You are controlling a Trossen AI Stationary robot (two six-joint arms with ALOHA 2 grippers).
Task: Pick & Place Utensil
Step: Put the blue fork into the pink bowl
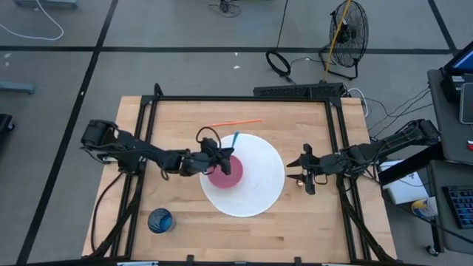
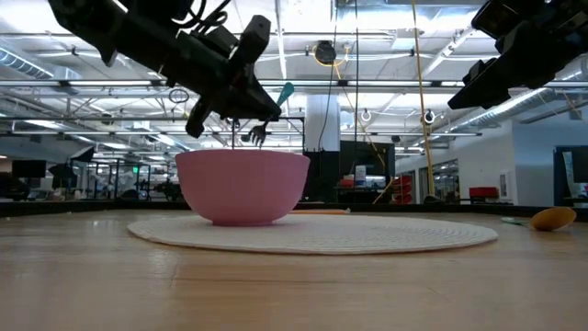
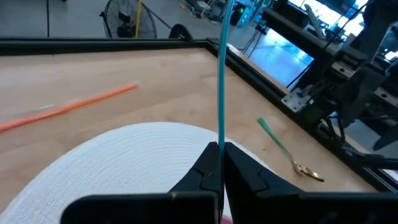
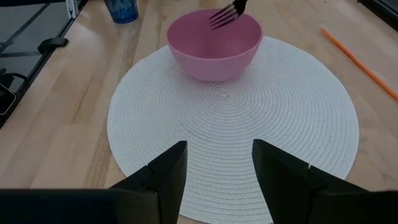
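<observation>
My left gripper is shut on a fork with a teal handle and dark tines. It holds the fork over the pink bowl, which stands on the round white placemat. The tines hang just above the bowl's rim and also show in the right wrist view. My right gripper is open and empty at the mat's right edge, facing the bowl. My left gripper pinches the fork's teal handle between its two fingertips. The fingers come from the table's left, slanting down over the bowl. The fork is lifted clear and tilted, with its tines down and its handle end up toward the right.
A spoon with a green handle and gold bowl lies on the wood right of the mat, by my right gripper. An orange straw lies beyond the mat's far edge. A blue cup stands near the front left.
</observation>
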